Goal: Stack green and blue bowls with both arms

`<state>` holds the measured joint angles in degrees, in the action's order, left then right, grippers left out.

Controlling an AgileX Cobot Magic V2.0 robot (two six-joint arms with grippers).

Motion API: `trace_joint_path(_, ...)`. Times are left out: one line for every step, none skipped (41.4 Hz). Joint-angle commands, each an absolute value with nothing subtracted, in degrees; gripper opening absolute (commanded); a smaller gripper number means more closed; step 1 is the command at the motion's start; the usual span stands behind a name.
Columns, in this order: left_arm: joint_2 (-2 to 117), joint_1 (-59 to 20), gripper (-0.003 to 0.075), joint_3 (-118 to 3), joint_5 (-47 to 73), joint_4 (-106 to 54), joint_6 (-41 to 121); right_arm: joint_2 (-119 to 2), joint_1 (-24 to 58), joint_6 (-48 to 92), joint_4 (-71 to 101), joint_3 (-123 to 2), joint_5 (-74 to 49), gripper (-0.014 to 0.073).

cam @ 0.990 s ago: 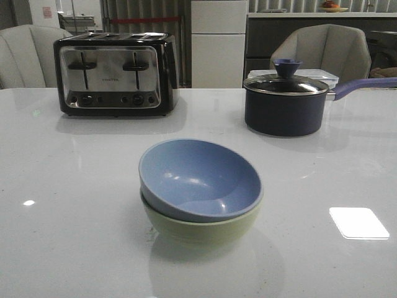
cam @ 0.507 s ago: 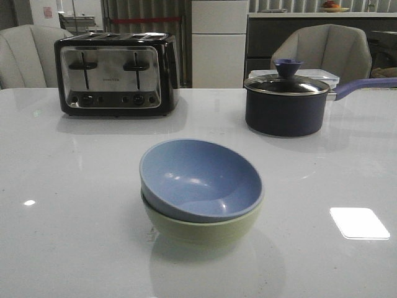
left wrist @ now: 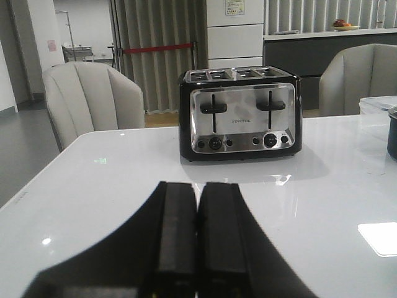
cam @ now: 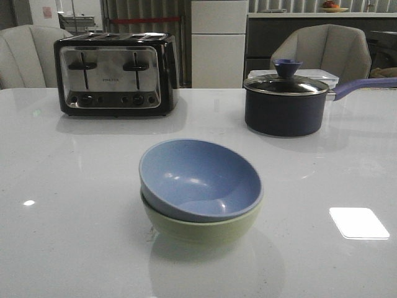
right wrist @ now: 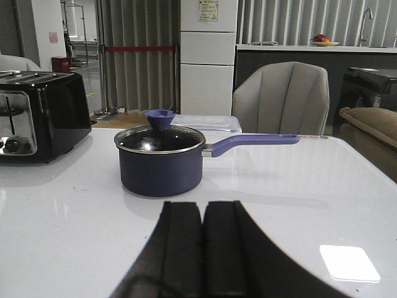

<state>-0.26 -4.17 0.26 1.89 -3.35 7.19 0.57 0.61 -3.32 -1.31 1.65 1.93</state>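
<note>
In the front view the dusty blue bowl (cam: 198,179) sits nested inside the pale green bowl (cam: 201,228), tilted slightly, at the middle of the white table (cam: 74,236). Neither arm shows in the front view. My left gripper (left wrist: 199,186) is shut and empty, low over the table, facing the toaster. My right gripper (right wrist: 203,205) is shut and empty, low over the table, facing the saucepan. Neither bowl shows in the wrist views.
A black and chrome toaster (cam: 115,73) stands at the back left; it also shows in the left wrist view (left wrist: 240,112). A dark lidded saucepan (cam: 285,102) with a purple handle stands at the back right, also in the right wrist view (right wrist: 160,158). Grey chairs stand behind the table.
</note>
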Motion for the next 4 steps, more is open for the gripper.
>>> trace_joint_path(-1.3,-4.1,0.0096,0.4,-3.3,-3.8,6.7,1.8,0.3,-3.4,-1.1,1.4,7.0,0.0069)
trace_joint_path(-1.3,-4.1,0.0096,0.4,-3.3,-3.8,6.7,1.8,0.3,-3.4,-1.1,1.4,7.0,0.0069)
trace_joint_path(-1.3,-4.1,0.0096,0.4,-3.3,-3.8,6.7,1.8,0.3,-3.4,-1.1,1.4,7.0,0.0069)
trace_joint_path(-1.3,-4.1,0.0096,0.4,-3.3,-3.8,6.7,1.8,0.3,-3.4,-1.1,1.4,7.0,0.0069)
